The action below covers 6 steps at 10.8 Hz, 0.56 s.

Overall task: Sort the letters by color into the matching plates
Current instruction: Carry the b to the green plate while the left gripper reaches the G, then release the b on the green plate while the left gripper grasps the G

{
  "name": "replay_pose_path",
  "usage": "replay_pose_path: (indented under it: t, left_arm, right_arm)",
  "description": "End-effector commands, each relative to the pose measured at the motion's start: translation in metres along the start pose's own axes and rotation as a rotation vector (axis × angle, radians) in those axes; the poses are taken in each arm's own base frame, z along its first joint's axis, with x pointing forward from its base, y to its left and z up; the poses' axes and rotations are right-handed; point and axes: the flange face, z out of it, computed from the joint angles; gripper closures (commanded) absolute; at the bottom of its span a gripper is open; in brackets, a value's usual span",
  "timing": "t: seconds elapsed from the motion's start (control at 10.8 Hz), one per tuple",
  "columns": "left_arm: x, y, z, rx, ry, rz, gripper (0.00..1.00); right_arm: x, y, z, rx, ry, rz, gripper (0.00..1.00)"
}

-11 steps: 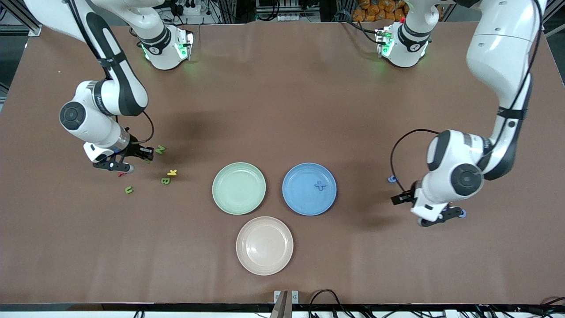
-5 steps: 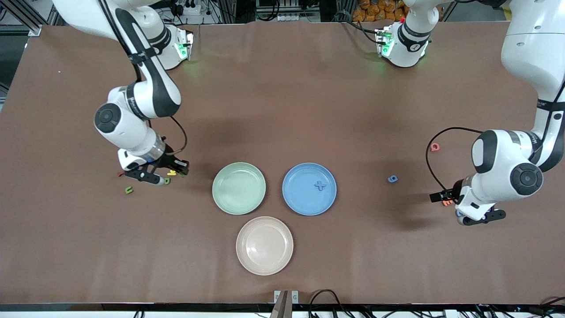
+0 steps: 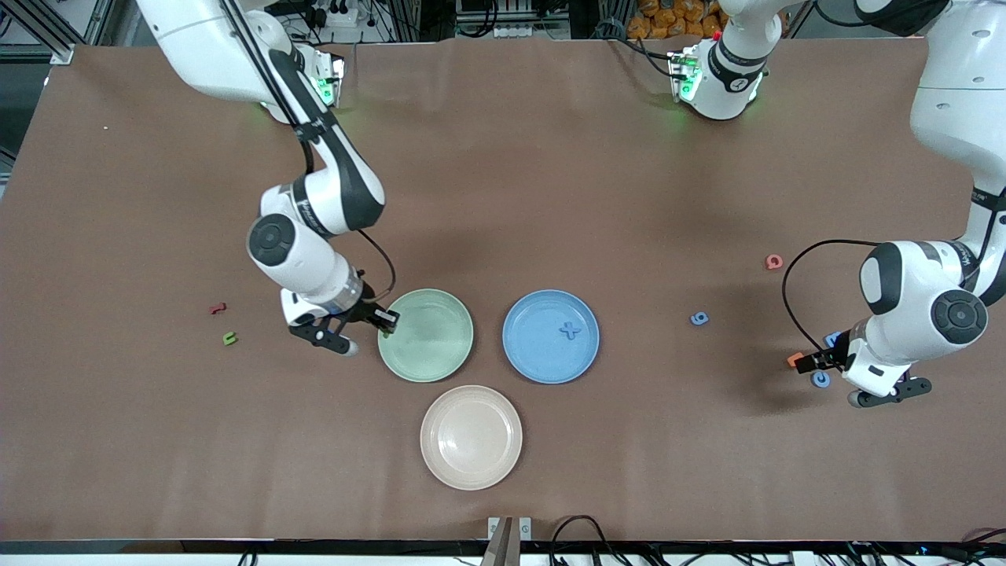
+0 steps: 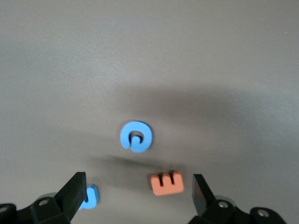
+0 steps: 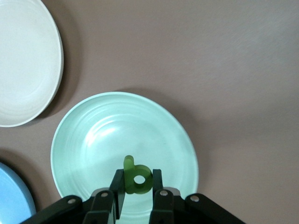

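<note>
My right gripper (image 3: 346, 344) is shut on a dark green letter (image 5: 138, 177) and hangs over the pale green plate (image 3: 425, 335) just inside its rim (image 5: 70, 135). The blue plate (image 3: 550, 336) beside it holds a blue plus-shaped piece (image 3: 570, 331). My left gripper (image 3: 886, 391) is open over loose letters at the left arm's end of the table. An orange letter (image 4: 167, 182) lies between its fingers, and a blue letter (image 4: 90, 196) is beside one finger. A round blue letter (image 4: 136, 136) lies just ahead of them.
A beige plate (image 3: 471, 437) lies nearer the front camera than the two coloured plates. A blue letter (image 3: 699, 318) and a red one (image 3: 774, 262) lie toward the left arm's end. A red piece (image 3: 218, 309) and a green piece (image 3: 229, 339) lie toward the right arm's end.
The right arm has carried the green letter from the loose letters at its end over to the green plate. The left arm moved outward and now hangs over the orange and blue letters.
</note>
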Motion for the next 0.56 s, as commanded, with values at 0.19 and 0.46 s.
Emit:
replay_pose_path:
  t: [0.19,0.46]
  left_arm:
    - [0.013,-0.015,0.026,0.008,0.009,0.049,0.0]
    - [0.02,-0.019,0.033,0.006,0.015,0.076,0.0]
  right_arm:
    - [-0.003,-0.028,0.026,-0.003,-0.017,0.081,0.0]
    - [-0.001,-0.019,0.021,-0.066,-0.051,-0.01,0.0]
